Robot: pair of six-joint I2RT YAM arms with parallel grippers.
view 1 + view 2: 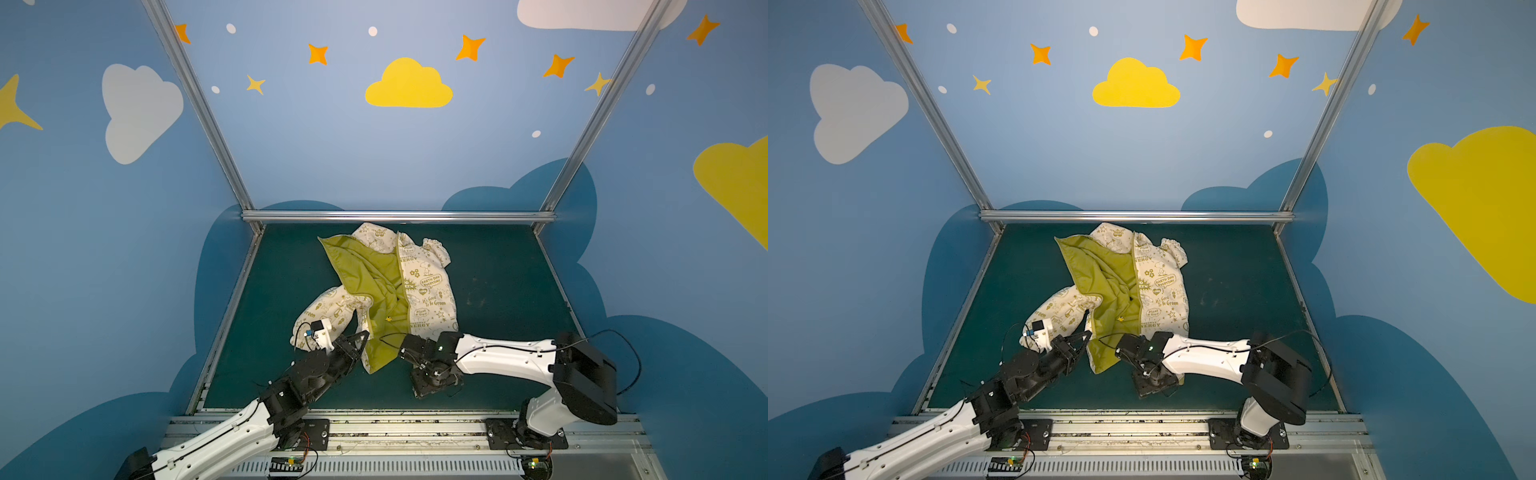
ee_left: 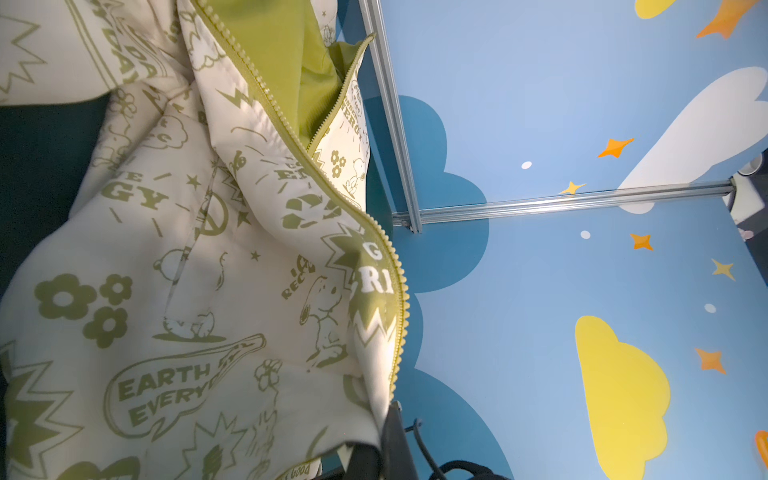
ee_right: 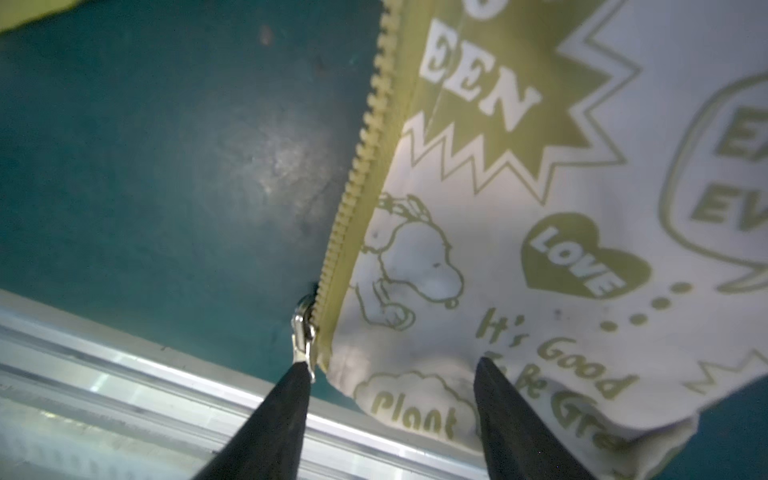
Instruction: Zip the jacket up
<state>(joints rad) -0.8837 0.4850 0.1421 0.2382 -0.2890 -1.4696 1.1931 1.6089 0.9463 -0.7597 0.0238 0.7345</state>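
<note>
The cream jacket with olive prints lies unzipped on the green table, its olive lining turned up. My left gripper is shut on the near hem of the jacket, beside its zipper teeth. My right gripper is open over the other front panel. One of its fingertips touches the metal zipper slider, and the other fingertip rests on the printed cloth. In both top views the wrist hides these fingers.
A sleeve lies bunched by the left wrist camera. Aluminium rails border the table at the back and the front. Bare green mat shows to the right of the jacket. Blue painted walls enclose the cell.
</note>
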